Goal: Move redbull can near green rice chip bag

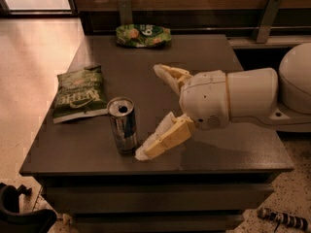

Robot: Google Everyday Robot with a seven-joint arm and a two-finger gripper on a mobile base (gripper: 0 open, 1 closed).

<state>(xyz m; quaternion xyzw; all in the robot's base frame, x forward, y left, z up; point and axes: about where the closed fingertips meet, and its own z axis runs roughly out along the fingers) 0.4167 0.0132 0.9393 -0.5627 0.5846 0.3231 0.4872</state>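
The redbull can [123, 125] stands upright near the front left of the dark table [204, 57], its silver top showing. The green rice chip bag [143, 35] lies at the table's far edge, light green with a white round mark. My gripper [149, 113] is open, just right of the can, with its fingers pointing left. One finger [163, 137] reaches next to the can's base; the other finger [170, 75] is farther back. The can is not between the fingers and is not held.
A darker green flat bag [79, 93] with white lettering lies at the table's left, behind and left of the can. A wall with metal brackets [265, 18] runs behind the table. The floor lies to the left.
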